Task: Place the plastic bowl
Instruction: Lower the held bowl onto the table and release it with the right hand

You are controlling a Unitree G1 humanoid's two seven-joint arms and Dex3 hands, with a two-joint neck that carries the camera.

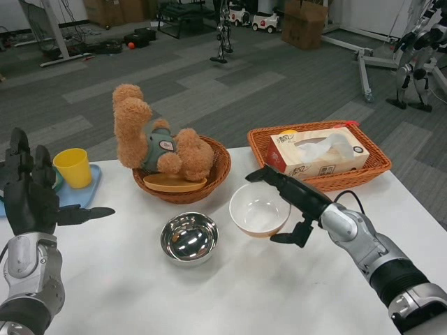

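**Operator:** Report the right hand (292,202) and the position of the plastic bowl (260,209).

**Inspector:** The right hand reaches in from the lower right on its silver forearm. The white bowl is tilted above the white table (279,293), directly to the left of that hand. The upper fingers lie along the bowl's far-right rim; the thumb curls below, at the bowl's near-right side. Fingers and thumb bracket the rim, but whether they actually clamp it cannot be determined from this view.

**Operator:** Left hand?

**Inspector:** The left hand (31,192) is raised at the left edge of the table, fingers straight and spread, thumb extended toward the centre. It holds nothing.

**Operator:** Items around the right hand?

**Inspector:** A steel bowl (188,238) stands left of the plastic bowl, close beside it but apart. Beyond the bowl and to the left of the right hand sits a round wicker basket (218,173) containing a teddy bear (157,143) and a tan disc-shaped item under it. Directly beyond the right hand is a rectangular orange wicker tray (369,169) holding a tissue box (318,151). Just beyond the left hand, a yellow cup (73,167) stands on a blue tray (87,192).
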